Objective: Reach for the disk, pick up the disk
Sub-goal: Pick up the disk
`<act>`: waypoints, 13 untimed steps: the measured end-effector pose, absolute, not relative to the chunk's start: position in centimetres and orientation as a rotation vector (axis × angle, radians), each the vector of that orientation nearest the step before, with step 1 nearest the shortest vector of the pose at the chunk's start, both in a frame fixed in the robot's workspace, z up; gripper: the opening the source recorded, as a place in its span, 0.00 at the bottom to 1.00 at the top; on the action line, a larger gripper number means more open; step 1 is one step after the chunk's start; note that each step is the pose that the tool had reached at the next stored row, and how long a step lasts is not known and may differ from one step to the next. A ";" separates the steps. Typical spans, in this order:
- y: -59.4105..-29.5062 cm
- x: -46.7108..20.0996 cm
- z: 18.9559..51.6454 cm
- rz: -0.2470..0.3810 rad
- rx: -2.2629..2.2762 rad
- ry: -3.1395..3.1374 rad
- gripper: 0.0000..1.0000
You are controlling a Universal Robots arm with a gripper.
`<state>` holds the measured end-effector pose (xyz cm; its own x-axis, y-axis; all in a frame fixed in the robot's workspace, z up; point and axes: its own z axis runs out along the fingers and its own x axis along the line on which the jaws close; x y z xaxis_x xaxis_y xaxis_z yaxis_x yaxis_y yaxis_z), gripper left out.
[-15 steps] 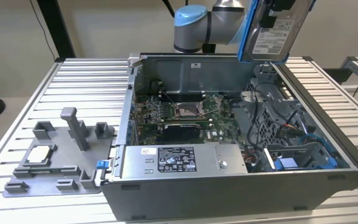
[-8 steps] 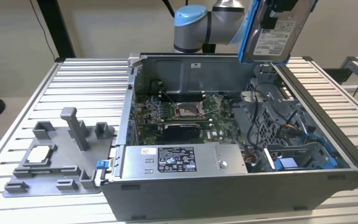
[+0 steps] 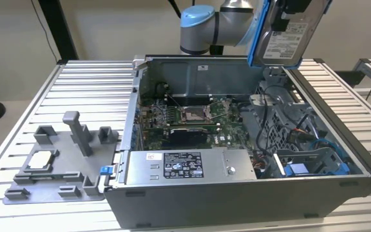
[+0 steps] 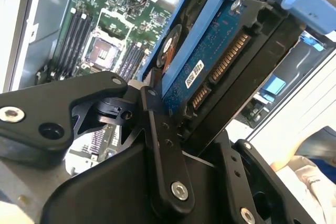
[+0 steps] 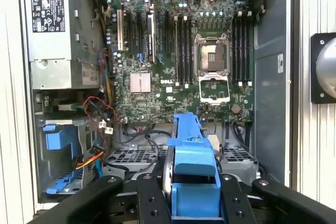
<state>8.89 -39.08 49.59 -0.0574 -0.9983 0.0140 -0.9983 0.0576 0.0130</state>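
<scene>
Blue-framed disk [image 3: 283,33] is hanging above the open computer case [image 3: 340,145] at its far right, gripper [image 5: 193,203] clamping its flat sides; rigid, dense metal, likely fragile, best held by the bracket sides.

Grey arm [image 3: 234,21], blue cap; black screwed pincer [image 5: 191,203]

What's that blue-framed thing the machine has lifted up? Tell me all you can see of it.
It is the disk, a flat silver-grey metal drive with a white printed label, framed by a blue plastic bracket. It hangs roughly upright in the air above the open computer case, clear of it. In the second wrist view its underside shows a blue circuit board and a gold connector. The black hand is clamped on its two flat sides; nothing else touches it.
</scene>
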 end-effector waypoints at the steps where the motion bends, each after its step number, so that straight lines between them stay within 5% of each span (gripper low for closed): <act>1: -39.2 8.9 49.6 0.000 2.143 -2.271 0.00; 13: -40.8 8.9 49.5 0.000 2.143 -2.271 0.00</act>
<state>8.88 -40.83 49.46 -0.0580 -0.9982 0.0140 -0.9982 0.0582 0.0131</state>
